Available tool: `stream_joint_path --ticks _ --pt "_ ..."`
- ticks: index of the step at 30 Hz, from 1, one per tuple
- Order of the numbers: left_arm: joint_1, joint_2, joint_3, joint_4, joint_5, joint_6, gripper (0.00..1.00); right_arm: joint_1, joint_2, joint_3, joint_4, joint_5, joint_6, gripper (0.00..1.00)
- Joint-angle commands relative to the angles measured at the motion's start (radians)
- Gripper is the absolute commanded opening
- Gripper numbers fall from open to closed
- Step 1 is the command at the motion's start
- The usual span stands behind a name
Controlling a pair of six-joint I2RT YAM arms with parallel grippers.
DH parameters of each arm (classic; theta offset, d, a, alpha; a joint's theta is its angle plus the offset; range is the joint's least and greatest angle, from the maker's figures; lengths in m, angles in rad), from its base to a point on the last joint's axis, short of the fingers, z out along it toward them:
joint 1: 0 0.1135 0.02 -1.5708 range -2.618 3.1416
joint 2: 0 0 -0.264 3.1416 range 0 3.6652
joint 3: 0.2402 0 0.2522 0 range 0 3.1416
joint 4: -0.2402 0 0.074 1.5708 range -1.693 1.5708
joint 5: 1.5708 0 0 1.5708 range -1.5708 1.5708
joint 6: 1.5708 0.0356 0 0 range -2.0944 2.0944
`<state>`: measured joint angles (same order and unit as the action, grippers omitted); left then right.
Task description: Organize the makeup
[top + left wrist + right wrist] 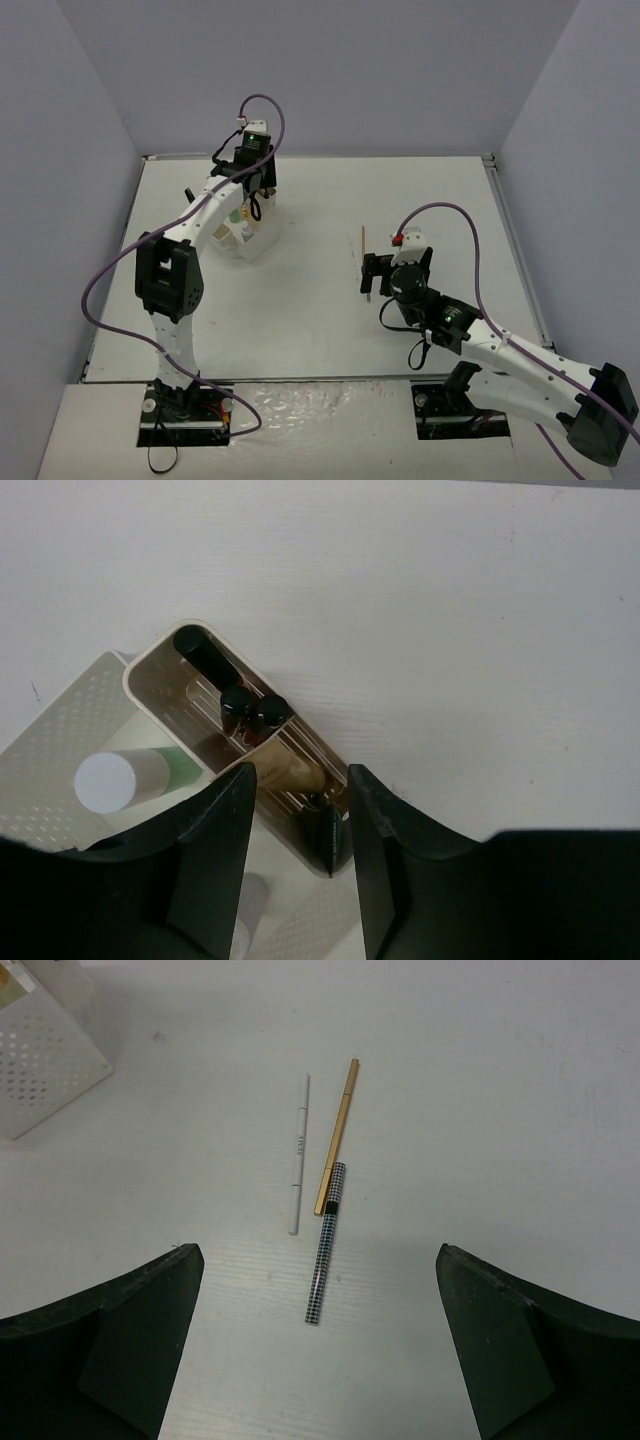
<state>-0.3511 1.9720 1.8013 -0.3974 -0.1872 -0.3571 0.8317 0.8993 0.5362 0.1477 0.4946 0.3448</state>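
**Makeup, sorted portion:** several dark-capped sticks (245,708) and a tan stick (292,772) stand or lean in the narrow end compartment of the white box (55,725), split up by a divider. The slot suits long thin items, which is judged the reason for grouping them there. A pale green bottle (135,777) with a white cap sits in the wider neighbouring compartment, apart from the sticks.

**Makeup, unsorted portion:** a white stick (298,1155), a gold stick (338,1135) and a checked stick (325,1245) lie flat on the table (320,330), well apart from the box. The gold and checked sticks touch near their ends. The white one lies just beside them, roughly parallel.

**Left gripper (300,790):** directly above the narrow compartment, jaws partly parted and set across the slot. A dark stub shows in the gap against one finger. Nothing is seen clamped between both fingers, so the gripper is judged released, consistent with a drop into that slot.

**Right gripper (318,1260):** hangs over the three loose sticks, jaws spread fully, empty. The wide stance is judged a preparation for a pick. The touching pair risks being lifted together
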Motion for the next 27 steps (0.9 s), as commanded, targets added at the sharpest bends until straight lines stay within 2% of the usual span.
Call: stream_joint_path --ticks 1,9,15,21,23,27 --pt "0.008 -0.114 0.023 0.044 -0.031 -0.016 0.41 -0.006 0.003 0.01 0.031 0.019 0.022 1.0" --pt "0.006 -0.215 0.056 -0.036 -0.002 -0.028 0.55 -0.013 0.074 0.045 -0.025 0.024 0.091 0.98" --pt "0.005 -0.371 0.037 -0.154 0.028 -0.031 0.71 -0.052 0.208 0.076 -0.074 -0.01 0.194 0.89" --pt "0.008 -0.643 -0.131 -0.222 0.039 -0.023 0.96 -0.086 0.363 0.107 -0.077 -0.042 0.238 0.77" --pt "0.009 -0.702 -0.228 -0.231 0.046 -0.022 0.97 -0.093 0.416 0.125 -0.073 -0.059 0.237 0.74" --pt "0.008 -0.867 -0.421 -0.244 0.061 -0.016 0.97 -0.099 0.514 0.152 -0.048 -0.091 0.239 0.62"
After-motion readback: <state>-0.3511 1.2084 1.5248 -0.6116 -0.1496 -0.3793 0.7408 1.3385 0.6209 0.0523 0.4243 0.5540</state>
